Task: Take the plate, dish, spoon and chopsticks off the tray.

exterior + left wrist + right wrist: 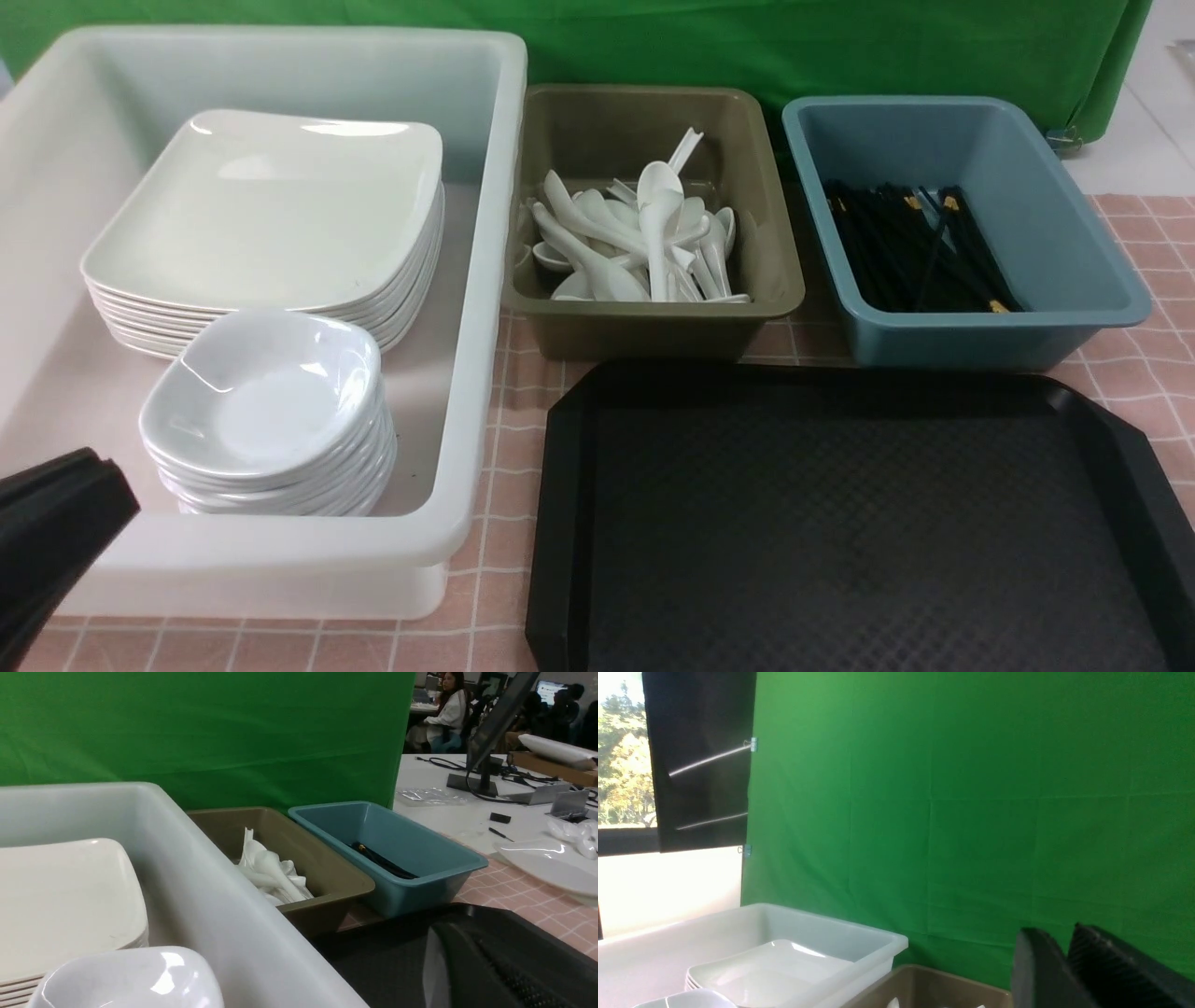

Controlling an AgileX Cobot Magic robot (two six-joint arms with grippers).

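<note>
The tray [840,523] lies on the counter [495,439] with its floor bare; nothing remains on it. The plate [271,201] tops a stack in the white tub [467,392], and the dish [261,397] tops a smaller stack just in front of it. The spoon cannot be told apart from the others in the olive-brown bin [653,322], nor the chopsticks from the bundle in the blue bin [990,331]. The task appears complete.

Step in hand, as judged: retract both arms clear of the containers.

- Left gripper [56,523]: hangs at the tub's near left corner. The wrist view shows one finger only, but the jaws are shut; nothing is seen held.
- Right gripper [1069,961]: seen only in its wrist view, raised. Its jaws stand part open with nothing between them.

Obstacles: the tub wall stands close to the left gripper. Lift before moving sideways, to avoid nudging the tub or the dish stack. The three containers sit close together behind and beside the tray.
</note>
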